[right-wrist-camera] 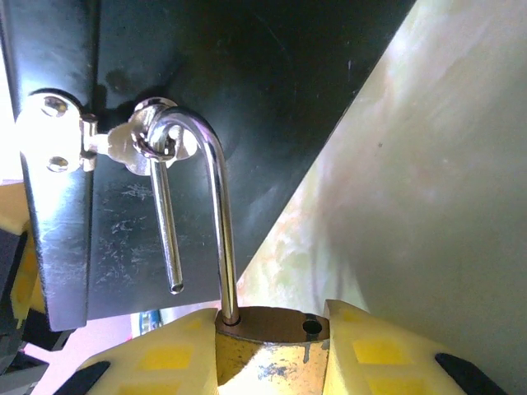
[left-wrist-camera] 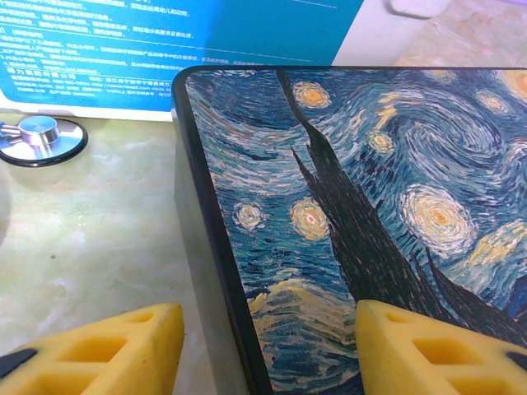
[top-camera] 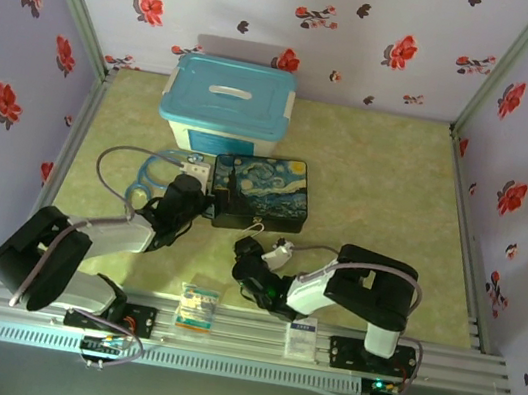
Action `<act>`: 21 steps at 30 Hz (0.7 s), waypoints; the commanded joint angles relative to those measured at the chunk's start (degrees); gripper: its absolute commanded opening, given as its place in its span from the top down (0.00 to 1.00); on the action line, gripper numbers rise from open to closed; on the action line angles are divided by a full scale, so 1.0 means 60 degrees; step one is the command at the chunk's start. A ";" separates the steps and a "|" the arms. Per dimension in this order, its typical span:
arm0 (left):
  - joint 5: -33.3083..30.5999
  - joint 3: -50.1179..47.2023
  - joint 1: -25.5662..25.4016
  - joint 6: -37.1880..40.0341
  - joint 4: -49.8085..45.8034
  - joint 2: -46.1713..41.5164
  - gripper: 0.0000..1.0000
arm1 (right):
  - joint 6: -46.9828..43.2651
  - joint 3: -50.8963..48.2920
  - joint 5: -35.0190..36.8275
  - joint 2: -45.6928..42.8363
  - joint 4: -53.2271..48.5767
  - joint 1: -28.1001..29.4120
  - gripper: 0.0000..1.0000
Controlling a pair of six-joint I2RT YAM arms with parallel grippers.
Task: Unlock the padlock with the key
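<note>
Brass padlock (right-wrist-camera: 268,355) pinched in right end effector (right-wrist-camera: 270,331), shackle leg (right-wrist-camera: 165,222) sprung free, hooked through hasp (right-wrist-camera: 62,148): looks unlocked, little left; left end effector (left-wrist-camera: 268,337) spread astride painted box (left-wrist-camera: 370,189) corner.

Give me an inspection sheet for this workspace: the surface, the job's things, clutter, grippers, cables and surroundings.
Surface: pale marbled tabletop, no spills seen.
Job's things: the padlock hangs by its shackle from the hasp on the painted box; one shackle leg is out of the body.
Clutter: teal-lidded bin, stethoscope, small packet on the front rail.
Grippers: left gripper open, its fingers on either side of the box's corner; right gripper shut on the padlock.
Cables: grey loop beside the left arm.
Surroundings: floral walls.
</note>
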 commanded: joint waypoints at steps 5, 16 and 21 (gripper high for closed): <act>-0.0607 -0.0557 0.0296 -0.0017 -0.1911 0.0492 0.45 | 0.0042 -0.0508 0.1309 -0.0228 -0.0548 -0.0401 0.85; 0.0243 0.0011 0.0300 -0.0491 -0.2237 -0.0007 0.44 | 0.1903 0.0075 0.0606 0.0737 -0.0753 -0.0243 0.87; 0.0784 0.0800 0.0288 -0.1200 -0.1804 -0.0340 0.28 | 0.2815 0.0039 0.0245 0.2296 0.1589 -0.0200 0.88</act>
